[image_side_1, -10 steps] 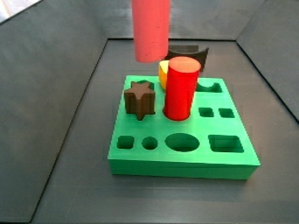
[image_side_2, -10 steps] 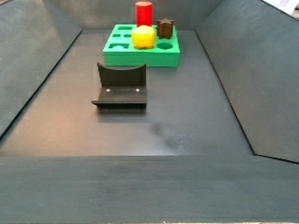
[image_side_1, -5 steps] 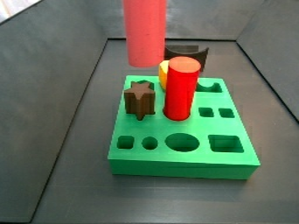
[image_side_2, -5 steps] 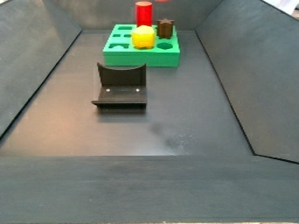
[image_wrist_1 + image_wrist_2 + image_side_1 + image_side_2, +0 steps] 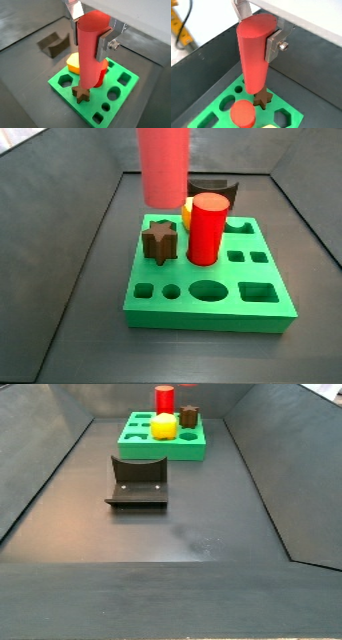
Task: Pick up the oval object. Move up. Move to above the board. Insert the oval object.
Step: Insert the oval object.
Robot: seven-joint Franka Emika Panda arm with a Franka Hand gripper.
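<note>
My gripper (image 5: 90, 37) is shut on the oval object (image 5: 90, 50), a tall coral-red post that hangs upright between the silver fingers (image 5: 105, 44). Both wrist views show the grip (image 5: 256, 42) near the post's top end (image 5: 254, 55). In a side view the post (image 5: 164, 168) hangs above the far left part of the green board (image 5: 267, 308), its lower end clear of the board's top. The gripper itself is above that view's edge. The board (image 5: 140, 449) lies at the far end of the bin in a side view, where post and gripper are out of view.
On the board stand a thick red cylinder (image 5: 205, 228), a yellow block (image 5: 189, 213) behind it and a brown star piece (image 5: 162, 240). Several holes (image 5: 207, 290) are open along the near side. The dark fixture (image 5: 138, 481) stands on the grey floor. Grey walls (image 5: 40, 474) enclose the bin.
The held post has shifted a little left and lower in the side view, further over the board. The pieces on the board have not moved.
</note>
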